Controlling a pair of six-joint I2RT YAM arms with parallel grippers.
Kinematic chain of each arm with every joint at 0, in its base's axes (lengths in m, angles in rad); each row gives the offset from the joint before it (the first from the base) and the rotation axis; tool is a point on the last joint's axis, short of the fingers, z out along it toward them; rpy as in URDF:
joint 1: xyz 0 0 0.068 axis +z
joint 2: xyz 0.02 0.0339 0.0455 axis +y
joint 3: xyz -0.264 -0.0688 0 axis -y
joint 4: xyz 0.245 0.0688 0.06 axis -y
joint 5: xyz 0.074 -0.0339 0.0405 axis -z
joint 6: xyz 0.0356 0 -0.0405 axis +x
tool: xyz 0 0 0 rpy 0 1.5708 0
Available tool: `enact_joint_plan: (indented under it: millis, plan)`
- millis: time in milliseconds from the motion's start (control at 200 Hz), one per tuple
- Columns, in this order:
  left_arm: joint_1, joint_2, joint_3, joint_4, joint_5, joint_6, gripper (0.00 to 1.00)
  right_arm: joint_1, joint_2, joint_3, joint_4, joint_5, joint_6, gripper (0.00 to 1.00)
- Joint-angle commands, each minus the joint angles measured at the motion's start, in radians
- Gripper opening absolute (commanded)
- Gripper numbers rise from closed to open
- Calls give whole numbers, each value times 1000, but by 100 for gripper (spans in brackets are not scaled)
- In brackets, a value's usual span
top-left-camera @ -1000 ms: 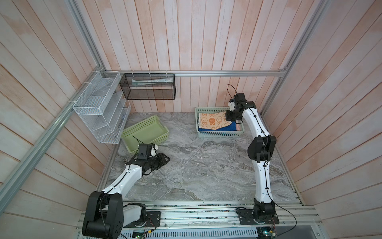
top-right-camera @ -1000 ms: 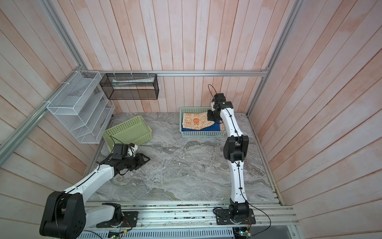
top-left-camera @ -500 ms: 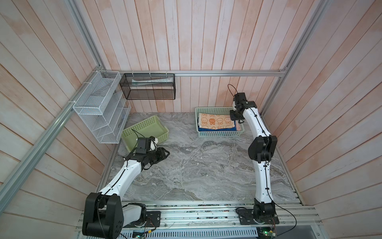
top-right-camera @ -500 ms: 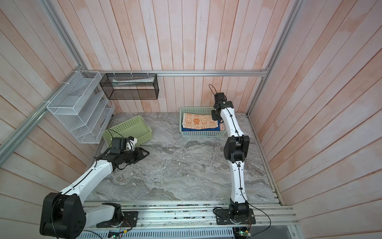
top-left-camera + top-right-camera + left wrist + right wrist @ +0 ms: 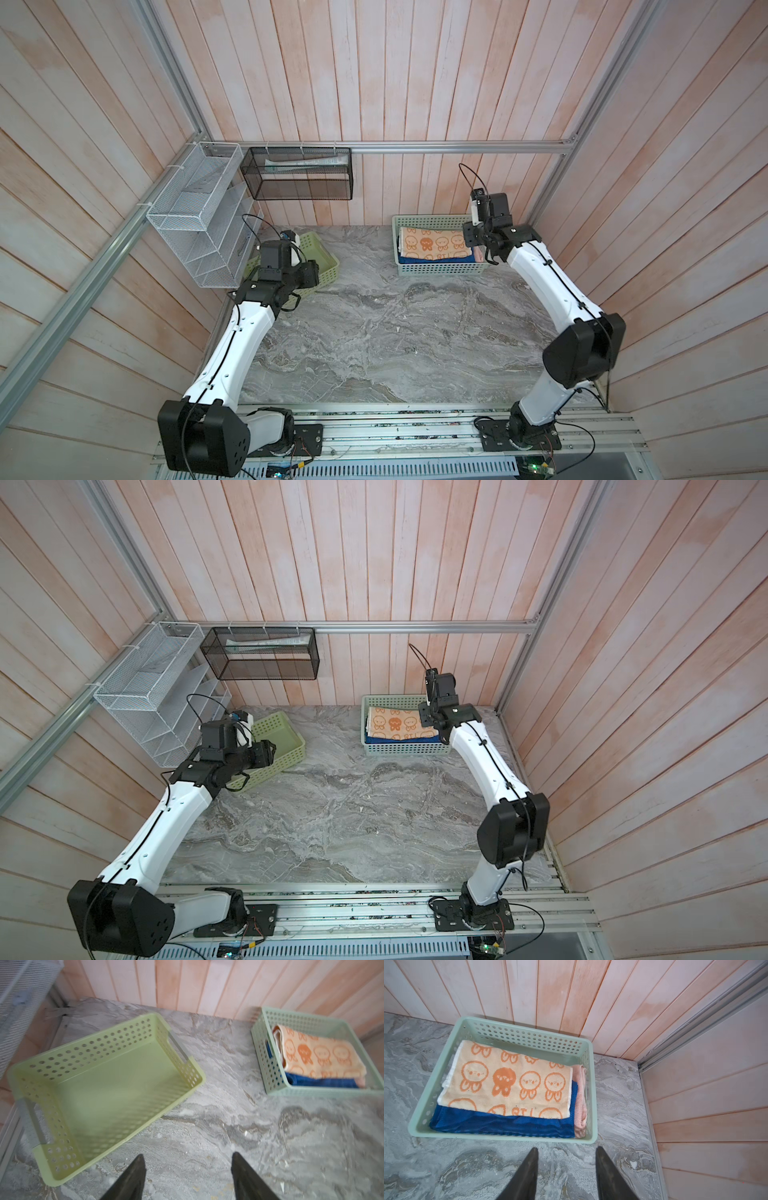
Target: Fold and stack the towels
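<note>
The towels lie folded in a stack inside the pale green basket (image 5: 529, 1029) at the back right. On top is the cream towel with orange figures (image 5: 512, 1082), under it the blue towel (image 5: 500, 1124), and a salmon-pink towel (image 5: 580, 1101) shows along one side. My right gripper (image 5: 566, 1149) hangs open and empty over the marble just outside the basket's front wall, beside its right corner in a top view (image 5: 490, 255). My left gripper (image 5: 188, 1155) is open and empty over the marble, next to the lime basket (image 5: 93, 1043).
The lime basket (image 5: 328, 266) at the back left holds nothing and sits askew. A white wire rack (image 5: 199, 216) and a black mesh basket (image 5: 299, 174) hang on the walls. Grey marble tabletop (image 5: 395, 332) spreads between the arms; wooden walls close three sides.
My right gripper has opened and drawn back off the towel stack toward the right. My left arm has swung toward the back left beside the lime basket, jaws wider.
</note>
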Motion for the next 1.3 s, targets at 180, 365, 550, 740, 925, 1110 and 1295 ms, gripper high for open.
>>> enact_joint_plan:
  millis: [180, 365, 550, 740, 925, 1110, 1295]
  plan:
    - [25, -160, -174, 254, -275, 148, 92, -37, -435, -677, 558, 140, 100, 87]
    - [61, -271, -501, 621, -205, 142, 100, -111, -551, -993, 829, 153, 158, 98]
    - [96, -250, -675, 884, -200, 134, 100, -138, -523, -1189, 1060, 122, 175, 98]
    - [96, -89, -697, 960, -252, 86, 100, -151, -407, -1236, 1194, 57, 92, 98]
    - [96, 19, -867, 1370, -161, 81, 100, -189, -332, -1297, 1374, -15, 92, 98]
    - [99, 63, -878, 1440, -148, 168, 100, -248, -339, -1385, 1555, -63, 101, 98]
    - [112, 102, -833, 1405, -90, 179, 100, -284, -300, -1450, 1749, -93, 66, 98]
